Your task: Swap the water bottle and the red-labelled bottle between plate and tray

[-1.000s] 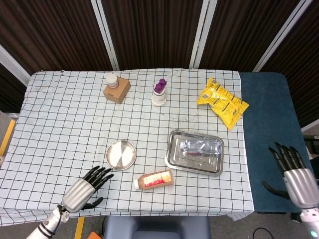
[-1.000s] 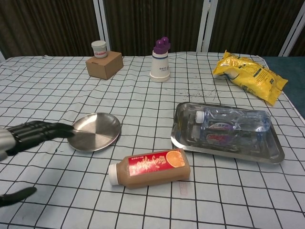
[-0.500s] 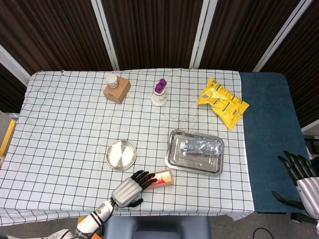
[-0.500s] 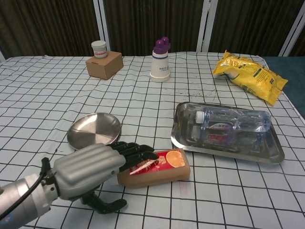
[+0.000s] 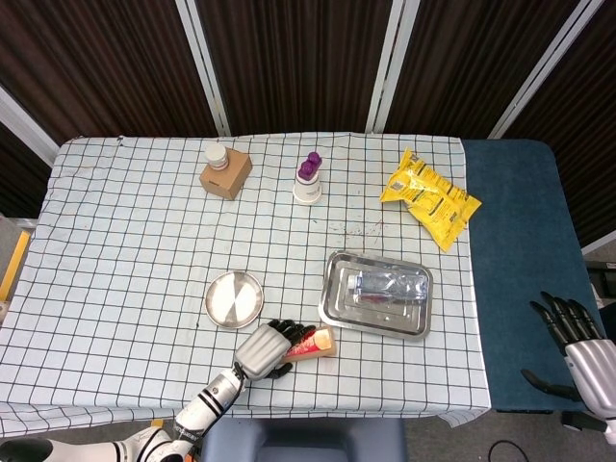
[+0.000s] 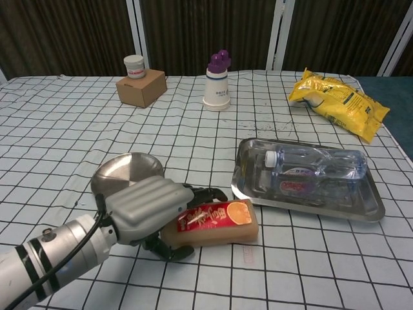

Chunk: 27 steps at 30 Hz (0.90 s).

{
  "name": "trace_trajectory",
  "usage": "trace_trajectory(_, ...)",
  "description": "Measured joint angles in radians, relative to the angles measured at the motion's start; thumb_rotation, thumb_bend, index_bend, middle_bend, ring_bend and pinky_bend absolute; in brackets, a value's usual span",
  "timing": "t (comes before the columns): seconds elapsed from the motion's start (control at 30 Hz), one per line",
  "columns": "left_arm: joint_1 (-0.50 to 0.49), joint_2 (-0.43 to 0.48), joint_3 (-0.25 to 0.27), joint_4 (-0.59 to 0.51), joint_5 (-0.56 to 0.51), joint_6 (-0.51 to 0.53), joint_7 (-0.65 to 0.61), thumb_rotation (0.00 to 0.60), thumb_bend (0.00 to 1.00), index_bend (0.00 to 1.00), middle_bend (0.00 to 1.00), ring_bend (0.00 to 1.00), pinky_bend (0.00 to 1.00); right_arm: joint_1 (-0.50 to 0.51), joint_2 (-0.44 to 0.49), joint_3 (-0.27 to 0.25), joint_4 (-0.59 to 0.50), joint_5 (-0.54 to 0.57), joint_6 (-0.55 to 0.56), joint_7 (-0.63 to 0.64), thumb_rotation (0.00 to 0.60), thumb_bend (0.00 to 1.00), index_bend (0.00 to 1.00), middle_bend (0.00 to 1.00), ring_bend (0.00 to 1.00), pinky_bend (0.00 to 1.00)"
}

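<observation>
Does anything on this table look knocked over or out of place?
Both bottles lie on their sides: the red-labelled bottle on the cloth under the left hand, the water bottle flat in the tray. Nothing looks spilled or broken.

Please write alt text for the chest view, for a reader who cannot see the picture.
The robot's left hand lies over the cap end of a red-labelled bottle lying on its side on a checked tablecloth, beside a small metal plate. To the right, a water bottle lies in a metal tray. A cardboard box, a white cup and a yellow snack bag are farther back.
</observation>
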State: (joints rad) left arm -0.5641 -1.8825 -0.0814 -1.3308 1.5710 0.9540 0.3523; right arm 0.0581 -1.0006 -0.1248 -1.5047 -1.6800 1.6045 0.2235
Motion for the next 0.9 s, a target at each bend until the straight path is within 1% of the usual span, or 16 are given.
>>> trace_trajectory(0.03, 0.0, -0.002, 0.0, 0.002, 0.002, 0.01, -0.009, 0.6, 0.51, 0.57, 0.62, 0.57, 0.7, -0.001, 0.0, 0.001, -0.001, 0.001, -0.002, -0.001, 0.6, 0.32, 0.0, 0.0, 0.0, 0.0)
trace_trajectory(0.1, 0.0, -0.007, 0.0, 0.006, 0.011, 0.041, -0.034, 0.6, 0.55, 0.63, 0.67, 0.64, 0.77, -0.002, 0.0, 0.002, -0.003, 0.0, -0.009, -0.005, 0.6, 0.32, 0.0, 0.0, 0.0, 0.0)
trace_trajectory(0.17, 0.0, -0.009, -0.001, 0.006, 0.021, 0.072, -0.06, 0.6, 0.58, 0.66, 0.71, 0.68, 0.8, -0.002, 0.001, 0.002, -0.006, -0.002, -0.018, -0.011, 0.6, 0.32, 0.0, 0.0, 0.0, 0.0)
trace_trajectory(0.3, -0.003, 0.007, -0.016, -0.018, 0.042, 0.139, -0.097, 0.6, 0.59, 0.67, 0.72, 0.69, 0.82, -0.001, 0.006, 0.0, -0.024, 0.005, -0.052, -0.03, 0.6, 0.32, 0.0, 0.0, 0.0, 0.0)
trace_trajectory(0.37, -0.006, 0.027, -0.026, -0.035, 0.046, 0.153, -0.097, 0.6, 0.59, 0.67, 0.72, 0.69, 0.82, 0.0, 0.009, 0.0, -0.036, 0.008, -0.068, -0.045, 0.6, 0.32, 0.0, 0.0, 0.0, 0.0)
trace_trajectory(0.47, -0.009, 0.072, -0.048, -0.06, 0.043, 0.172, -0.103, 0.6, 0.59, 0.67, 0.72, 0.7, 0.82, 0.0, 0.011, 0.0, -0.048, 0.006, -0.081, -0.059, 0.6, 0.32, 0.0, 0.0, 0.0, 0.0)
trace_trajectory(0.6, -0.011, 0.141, -0.067, -0.063, 0.04, 0.201, -0.163, 0.6, 0.59, 0.67, 0.72, 0.7, 0.82, 0.0, 0.013, -0.003, -0.057, -0.007, -0.089, -0.064, 0.6, 0.32, 0.0, 0.0, 0.0, 0.0)
trace_trajectory(0.67, -0.008, 0.162, -0.071, -0.044, 0.037, 0.212, -0.204, 0.6, 0.58, 0.67, 0.72, 0.7, 0.82, -0.003, 0.016, -0.004, -0.062, -0.013, -0.086, -0.063, 0.6, 0.32, 0.0, 0.0, 0.0, 0.0)
trace_trajectory(0.77, -0.002, 0.19, -0.068, 0.019, 0.027, 0.221, -0.286, 0.6, 0.58, 0.67, 0.72, 0.7, 0.82, -0.011, 0.019, -0.002, -0.064, -0.017, -0.071, -0.063, 0.6, 0.32, 0.0, 0.0, 0.0, 0.0)
trace_trajectory(0.9, 0.011, 0.208, -0.045, 0.142, 0.003, 0.208, -0.401, 0.6, 0.59, 0.66, 0.69, 0.67, 0.79, -0.02, 0.016, 0.003, -0.066, -0.017, -0.063, -0.075, 0.6, 0.32, 0.0, 0.0, 0.0, 0.0)
